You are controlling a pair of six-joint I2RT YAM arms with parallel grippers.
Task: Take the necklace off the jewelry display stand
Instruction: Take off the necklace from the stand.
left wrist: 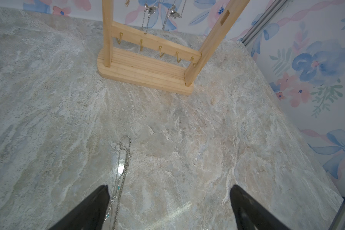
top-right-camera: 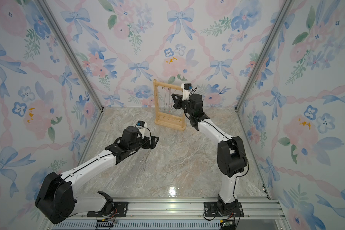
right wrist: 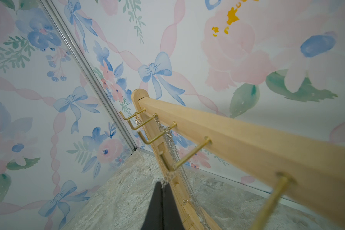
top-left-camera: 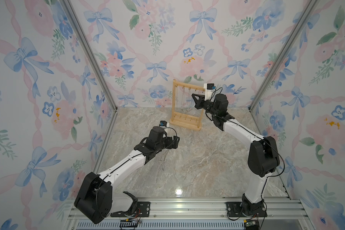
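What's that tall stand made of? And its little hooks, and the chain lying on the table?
The jewelry display stand looks like pale, unpainted wood: grain lines run along its base. Its hooks look like gold-colored metal, thin and shiny; brass or plating, I cannot tell. The chain on the table looks like silvery metal, with tiny glinting links.
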